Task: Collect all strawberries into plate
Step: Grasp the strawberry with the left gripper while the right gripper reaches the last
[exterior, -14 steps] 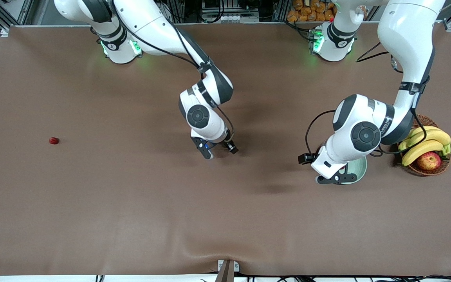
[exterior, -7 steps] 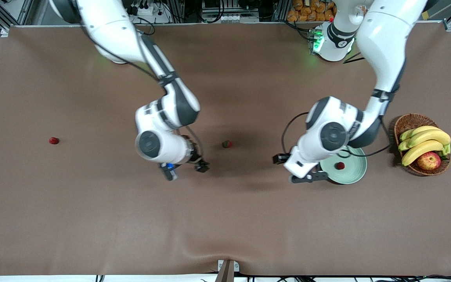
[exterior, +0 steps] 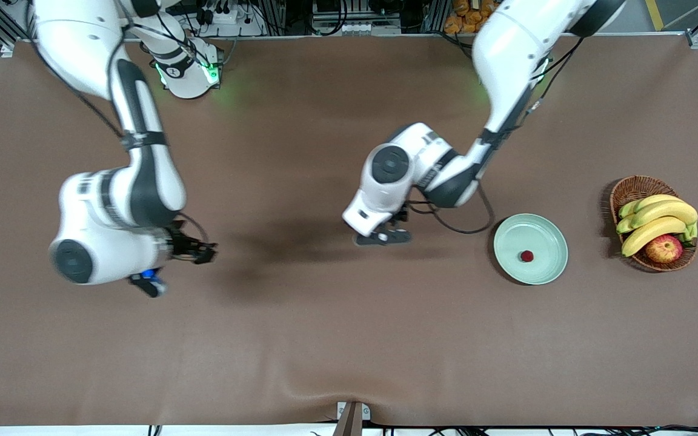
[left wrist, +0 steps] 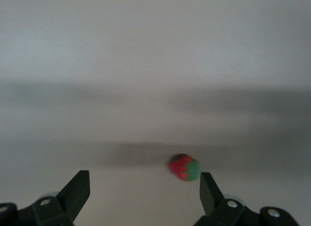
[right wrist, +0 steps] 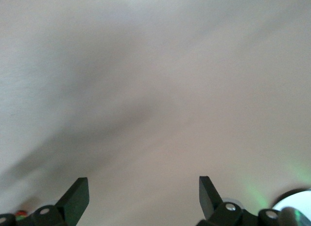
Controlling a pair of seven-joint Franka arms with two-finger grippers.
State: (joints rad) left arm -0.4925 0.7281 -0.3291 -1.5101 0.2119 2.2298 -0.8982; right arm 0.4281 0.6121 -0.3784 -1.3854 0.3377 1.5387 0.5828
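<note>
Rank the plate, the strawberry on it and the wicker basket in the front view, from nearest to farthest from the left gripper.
From the left gripper, over the table's middle:
1. plate, toward the left arm's end.
2. strawberry, lying on the plate; clearly beyond the plate's near rim.
3. wicker basket, at the left arm's end.

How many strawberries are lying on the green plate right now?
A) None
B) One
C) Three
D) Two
B: a single red strawberry sits on the pale green plate, beside the wicker basket of bananas and an apple; nothing else lies on the plate.
</note>
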